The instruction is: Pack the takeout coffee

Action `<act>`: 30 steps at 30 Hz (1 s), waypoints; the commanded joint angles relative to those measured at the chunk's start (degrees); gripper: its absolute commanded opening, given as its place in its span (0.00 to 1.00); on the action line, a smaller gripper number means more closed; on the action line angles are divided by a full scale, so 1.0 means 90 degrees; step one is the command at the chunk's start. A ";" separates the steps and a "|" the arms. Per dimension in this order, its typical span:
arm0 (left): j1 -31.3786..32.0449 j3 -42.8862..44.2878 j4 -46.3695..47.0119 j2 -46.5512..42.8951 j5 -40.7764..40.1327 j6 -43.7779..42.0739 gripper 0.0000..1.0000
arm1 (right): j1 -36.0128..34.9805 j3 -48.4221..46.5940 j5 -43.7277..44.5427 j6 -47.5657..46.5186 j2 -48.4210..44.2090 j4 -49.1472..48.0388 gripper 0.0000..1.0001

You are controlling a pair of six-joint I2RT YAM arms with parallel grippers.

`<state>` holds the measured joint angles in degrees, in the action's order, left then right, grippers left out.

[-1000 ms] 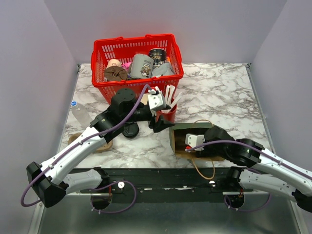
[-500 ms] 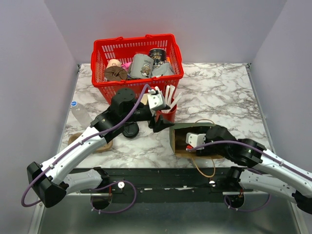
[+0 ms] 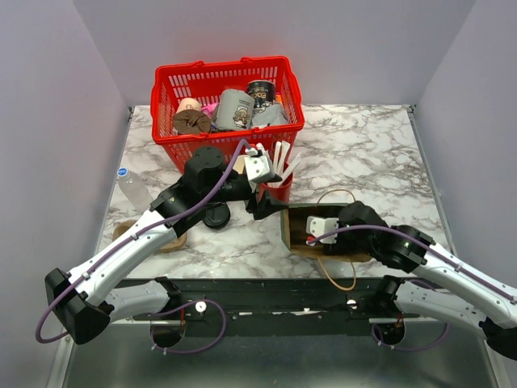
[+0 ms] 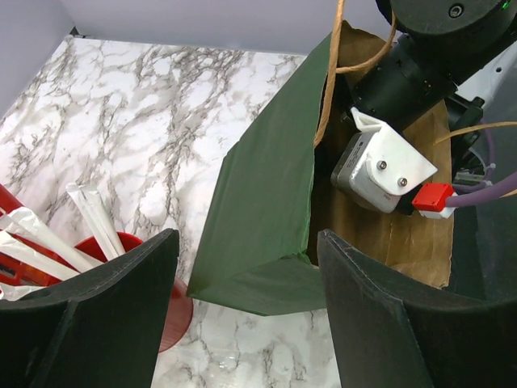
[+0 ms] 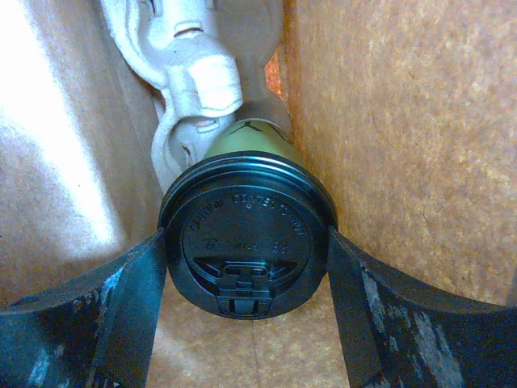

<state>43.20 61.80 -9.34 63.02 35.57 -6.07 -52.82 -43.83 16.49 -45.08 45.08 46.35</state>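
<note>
The cup [image 5: 252, 141] is held tilted, bottom down, deep inside the bag [image 5: 388, 121], its black lid [image 5: 242, 234] toward the wrist camera; the right fingers [image 5: 113, 323] sit against the two sides of the lid and pinch it, with brown paper walls close on either side; behind the cup is a pale moulded piece [image 5: 190, 89] that I cannot name. I judge the step to be the placing of the coffee in the bag, nearly done; the next move calls for loosening the grip and drawing the wrist straight back out, without dragging cup or paper along. The right arm [image 3: 420, 250] reaches low over the desk [image 3: 363, 153], wrist inside the bag; the left arm [image 3: 153, 226] stretches to the bag's left end, its fingers [image 4: 97, 315] spread wide with nothing gripped; whether they touch the bag I cannot tell.
</note>
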 commanded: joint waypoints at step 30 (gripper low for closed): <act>-0.0268 0.0223 -0.0124 0.0136 -0.0183 -0.0068 0.78 | 0.2011 -0.1759 -0.2974 -0.1201 0.2656 0.1351 0.01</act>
<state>41.80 61.67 -9.56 63.99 35.42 -6.02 -36.01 -55.92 -3.25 -51.88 64.69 49.95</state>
